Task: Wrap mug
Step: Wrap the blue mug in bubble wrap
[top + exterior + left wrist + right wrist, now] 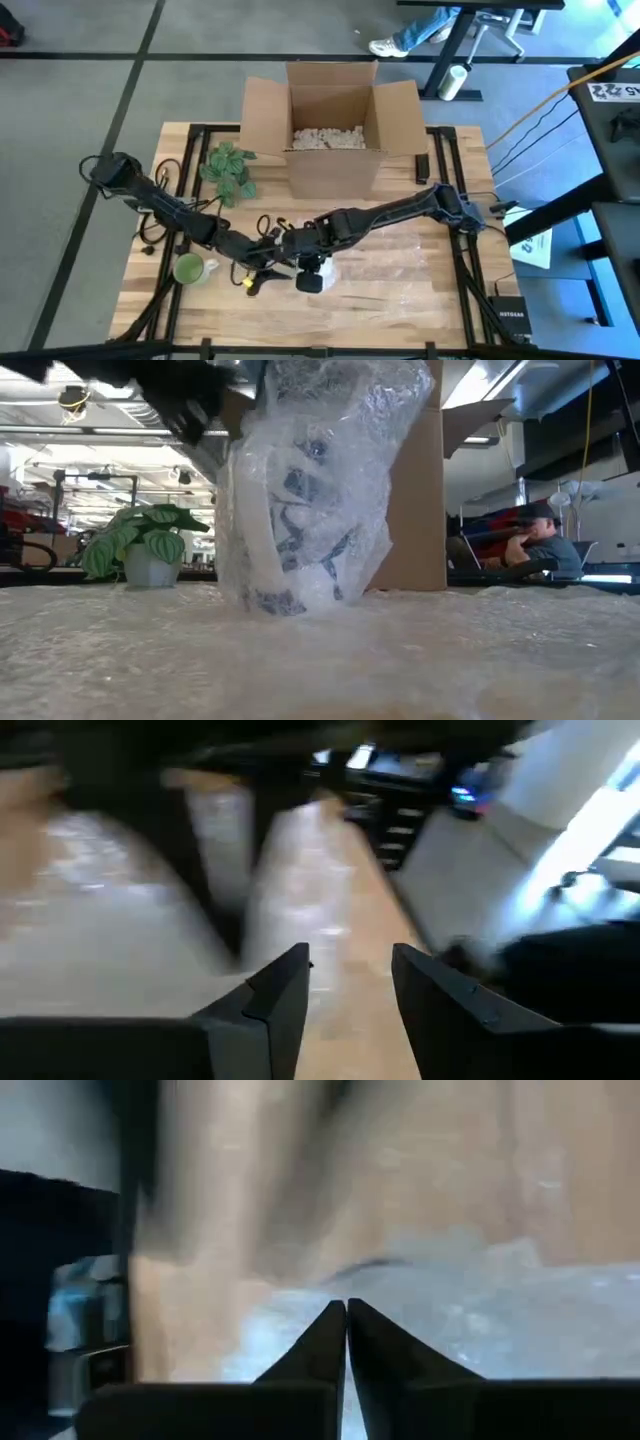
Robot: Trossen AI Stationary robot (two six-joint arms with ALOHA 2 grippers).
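Observation:
A white mug with a blue pattern (pixel 305 510) stands upright on a sheet of bubble wrap (pixel 400 650), and more of the wrap (pixel 350 420) is drawn up around and above it. In the high view the wrapped mug (pixel 326 268) is near the table's front middle. My right gripper (pixel 310 276) is over it, fingers shut (pixel 346 1312). My left gripper (pixel 264 262) is just left of the mug and open (pixel 350 975), with nothing between its fingers. A dark gripper part (pixel 190 405) shows beside the wrap's upper left. My right gripper is shut close above the wrapped mug. Its wrist view shows only the closed fingertips (pixel 330 1330) over the wrap sheet (pixel 480 1310); whether they pinch a layer of wrap, I cannot tell.
A green mug (pixel 188 268) stands at the front left. A potted plant (pixel 230 170) is at the back left, and an open cardboard box (pixel 330 120) with filler stands at the back middle. The bubble wrap sheet (pixel 410 250) covers the table's right half.

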